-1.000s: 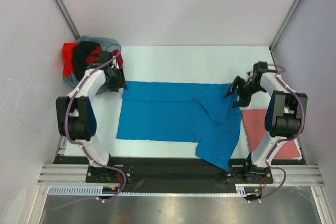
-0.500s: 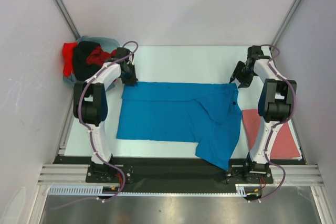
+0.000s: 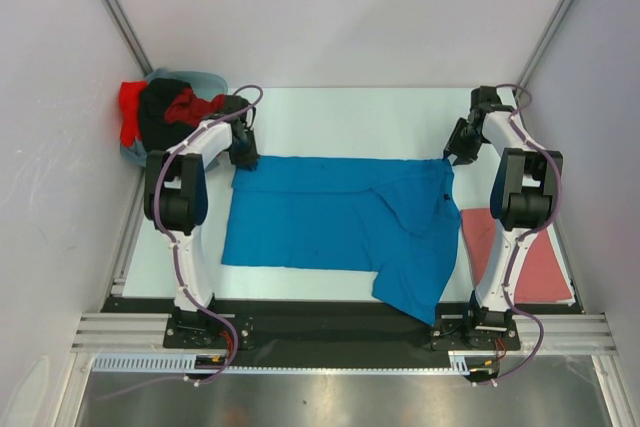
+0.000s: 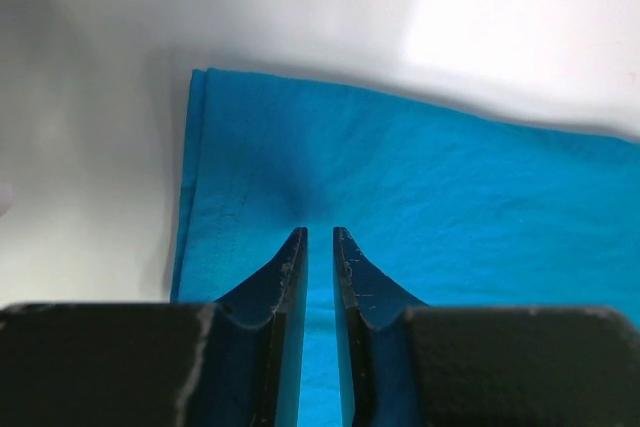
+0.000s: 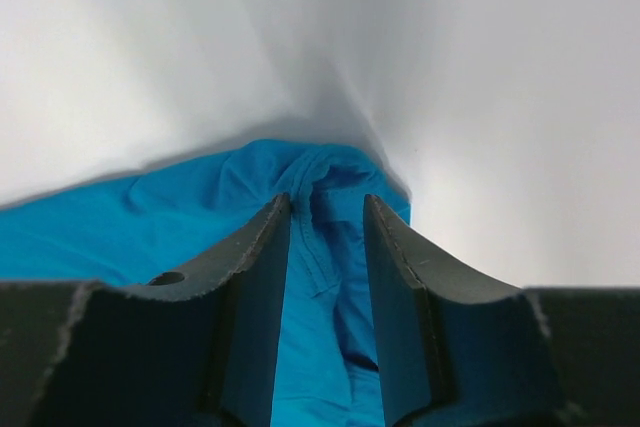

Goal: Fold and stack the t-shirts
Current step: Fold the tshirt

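Fold step, start: blue t-shirt (image 3: 320,222) flat at centre of table (image 3: 340,112); left gripper (image 4: 320,235) narrow, closing over far-left corner; right gripper (image 5: 327,205) half-wide, straddling bunched far-right corner. Next, likely: secure right pinch, lift both corners, draw toward near edge.

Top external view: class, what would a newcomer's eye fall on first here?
The bright blue t-shirt stands out, spread across the middle of the white table, with the left tool and the right tool at its far corners. Next, the heap of red and black shirts at the far left.
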Controlling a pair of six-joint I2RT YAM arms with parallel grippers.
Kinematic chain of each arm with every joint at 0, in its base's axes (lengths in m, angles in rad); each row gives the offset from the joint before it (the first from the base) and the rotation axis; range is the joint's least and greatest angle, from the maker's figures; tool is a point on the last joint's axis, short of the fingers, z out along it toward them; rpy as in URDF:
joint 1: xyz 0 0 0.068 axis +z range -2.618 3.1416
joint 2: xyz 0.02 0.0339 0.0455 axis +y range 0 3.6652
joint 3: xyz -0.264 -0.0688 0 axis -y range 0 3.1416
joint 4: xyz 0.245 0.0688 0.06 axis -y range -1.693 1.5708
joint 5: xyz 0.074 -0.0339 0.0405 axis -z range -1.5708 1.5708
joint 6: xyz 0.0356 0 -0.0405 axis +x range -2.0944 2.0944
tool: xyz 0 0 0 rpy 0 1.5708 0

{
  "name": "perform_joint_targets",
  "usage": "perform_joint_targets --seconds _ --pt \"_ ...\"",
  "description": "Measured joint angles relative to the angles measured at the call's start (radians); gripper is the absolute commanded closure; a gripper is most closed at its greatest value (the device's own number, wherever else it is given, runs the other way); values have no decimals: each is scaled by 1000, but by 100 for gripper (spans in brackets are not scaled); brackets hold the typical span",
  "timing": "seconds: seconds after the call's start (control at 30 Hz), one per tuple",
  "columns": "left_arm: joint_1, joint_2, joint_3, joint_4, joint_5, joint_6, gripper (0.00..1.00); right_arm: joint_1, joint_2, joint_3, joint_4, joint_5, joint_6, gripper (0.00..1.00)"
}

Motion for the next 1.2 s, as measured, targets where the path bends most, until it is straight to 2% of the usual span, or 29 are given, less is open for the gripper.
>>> perform_joint_targets --seconds 0.13,0.23,0.27,0.37,0.83,0.9,0.93,1.0,1.03,1.1,1.13,1.2 --pt "0 4 0 -4 -4 0 80 2 1 0 5 -13 0 58" --pt "0 4 0 -4 -8 0 80 5 9 0 11 -29 1 62" --pt "0 4 0 -4 -10 0 81 5 14 0 14 -34 1 76" --pt "0 5 -2 -5 -14 0 83 5 34 0 17 -46 7 99" --pt "14 29 -5 -9 -15 -9 89 -83 46 -10 9 -29 6 100" --pt "14 29 -5 -9 -15 -8 89 -82 59 -5 10 -29 -5 82" --pt "14 29 -5 -9 -15 -8 87 -80 70 2 5 -26 -11 67" --pt "14 27 -5 -10 -15 -6 82 -80 78 23 -12 -7 -23 55" --pt "14 25 -6 -11 -15 -5 77 -80 78 32 -28 10 -26 45" --pt "14 8 -19 -13 -17 0 71 -80 74 47 -64 50 -36 36" --pt "15 -11 -34 -22 -17 2 66 -79 64 47 -80 71 -37 33" --pt "14 -71 -74 -35 -15 3 62 -70 28 40 -118 108 -47 30"
